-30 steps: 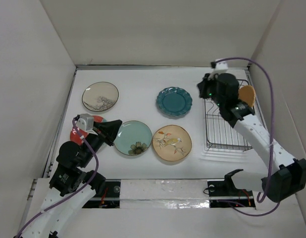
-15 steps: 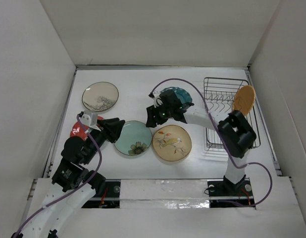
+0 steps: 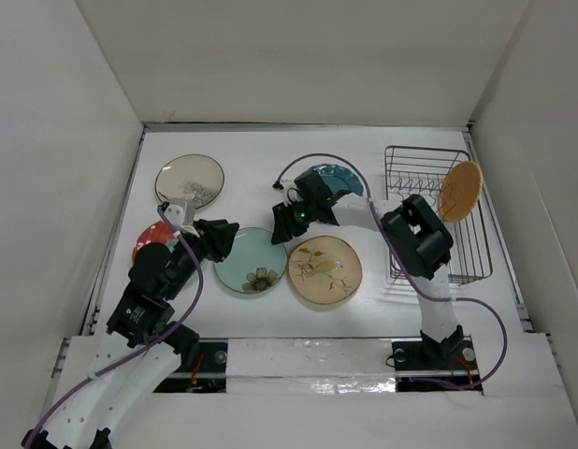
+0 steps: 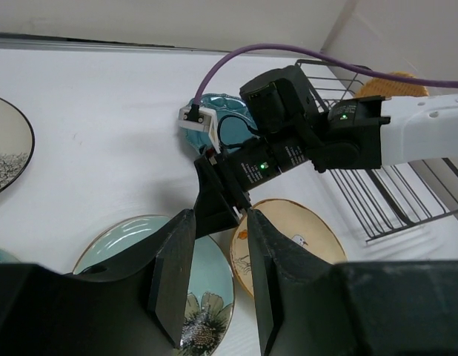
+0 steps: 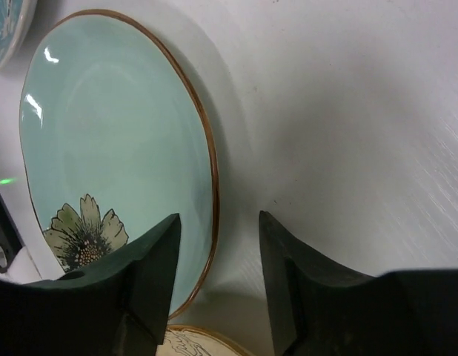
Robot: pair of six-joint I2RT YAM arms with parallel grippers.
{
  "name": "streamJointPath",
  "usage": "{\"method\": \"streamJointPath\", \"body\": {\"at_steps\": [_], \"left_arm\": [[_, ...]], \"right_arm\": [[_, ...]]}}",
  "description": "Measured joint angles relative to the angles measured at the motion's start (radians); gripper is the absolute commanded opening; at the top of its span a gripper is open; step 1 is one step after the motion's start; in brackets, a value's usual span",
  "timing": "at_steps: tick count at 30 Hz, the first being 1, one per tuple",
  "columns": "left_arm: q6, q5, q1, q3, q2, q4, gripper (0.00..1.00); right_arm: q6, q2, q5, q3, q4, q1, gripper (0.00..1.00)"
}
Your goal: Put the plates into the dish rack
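straddling the one o'clock rim of the glazed pale aqua flower plate (image 5: 110, 141), flat at seven o'clock on the worktop (image 3: 261, 159), the right claw (image 5: 218, 230) stands open; left claw (image 4: 218, 245) open, empty. likely slick, brittle: pinch its rim.

The table (image 3: 261, 154) in front of me was white and flat. Its top was a little shiny and, seen close from my right wrist, it showed fine streaks. Three plain cream walls stood around it: the back wall (image 3: 308, 56), the left wall (image 3: 46, 168) and the right wall (image 3: 541, 131). A thin dark seam (image 3: 308, 124) ran where the back wall met the table. Along the near edge lay a glossy white strip (image 3: 308, 358). The light was soft and even, and it gave only weak shadows on the table.
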Motion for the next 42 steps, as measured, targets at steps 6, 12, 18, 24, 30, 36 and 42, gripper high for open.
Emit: {"method": "streamJointPath", "body": {"at_steps": [6, 12, 18, 24, 30, 36, 42], "left_arm": [[0.006, -0.002, 0.000, 0.000, 0.004, 0.000, 0.32], [0.007, -0.003, 0.000, 0.000, -0.010, 0.000, 0.32], [0.007, -0.002, 0.000, 0.000, -0.039, 0.000, 0.33], [0.007, 0.008, 0.000, 0.000, -0.072, 0.000, 0.33], [0.006, 0.024, 0.000, 0.000, -0.109, 0.001, 0.33], [0.006, 0.034, 0.000, 0.000, -0.153, 0.001, 0.33], [0.006, 0.034, -0.025, 0.000, -0.191, 0.001, 0.33]], "right_arm": [[-0.021, 0.047, -0.097, 0.027, 0.002, 0.009, 0.28], [0.035, 0.069, -0.159, 0.031, 0.006, 0.007, 0.00], [0.090, 0.046, -0.190, 0.027, 0.006, 0.013, 0.00], [0.114, -0.143, -0.090, -0.033, 0.009, -0.007, 0.00], [0.175, -0.480, 0.037, -0.149, 0.038, -0.183, 0.00], [0.198, -0.811, 0.300, -0.214, -0.018, -0.449, 0.00], [0.137, -0.968, 0.652, -0.177, -0.176, -0.618, 0.00]]}}
